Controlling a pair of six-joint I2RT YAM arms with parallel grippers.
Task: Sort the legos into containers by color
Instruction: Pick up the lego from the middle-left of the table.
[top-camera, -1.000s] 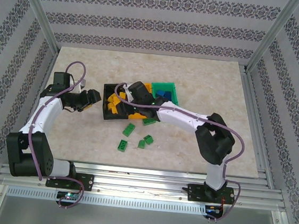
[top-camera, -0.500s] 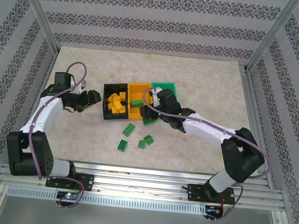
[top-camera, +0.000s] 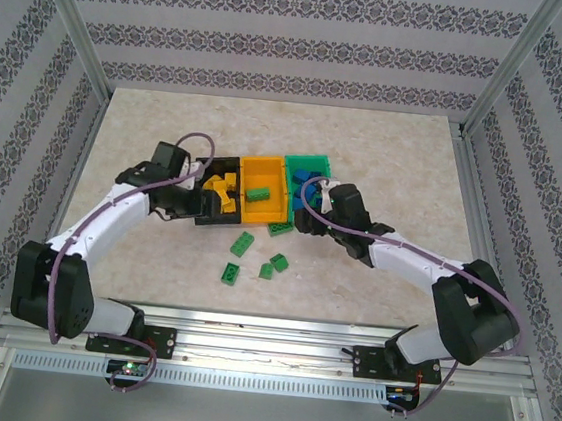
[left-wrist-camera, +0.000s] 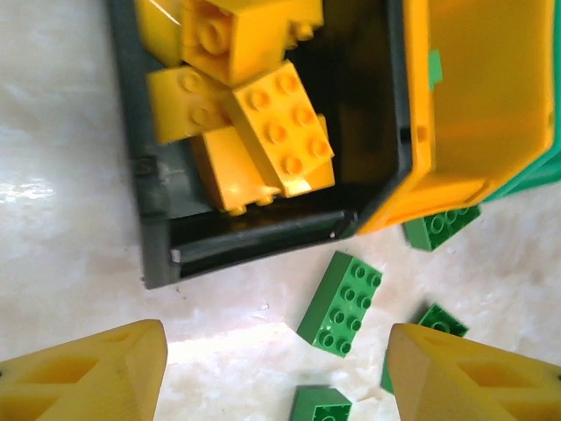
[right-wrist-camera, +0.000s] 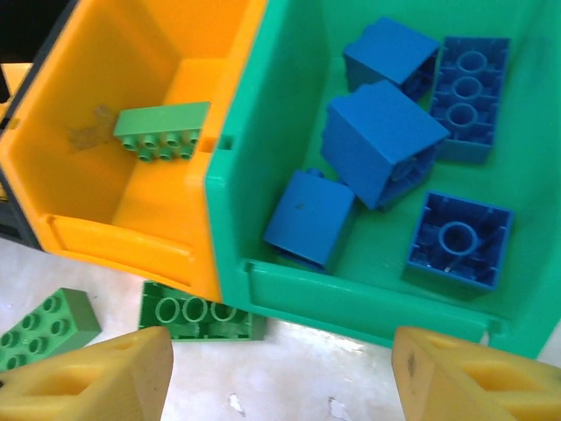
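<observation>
Left gripper (left-wrist-camera: pixel 279 368) swung in to the black end of the bins (top-camera: pixel 257 216), right gripper (right-wrist-camera: pixel 280 377) backed off to their near side, both wide, empty; loose green legos (top-camera: pixel 277 263) just in front of bins likely next.

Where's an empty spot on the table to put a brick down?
Bare table runs behind the black bin, orange bin and green bin to the back edge, and right of the green bin. The orange bin is roomy, holding one green brick. Crowded: in front of the bins, where loose green bricks lie scattered.
</observation>
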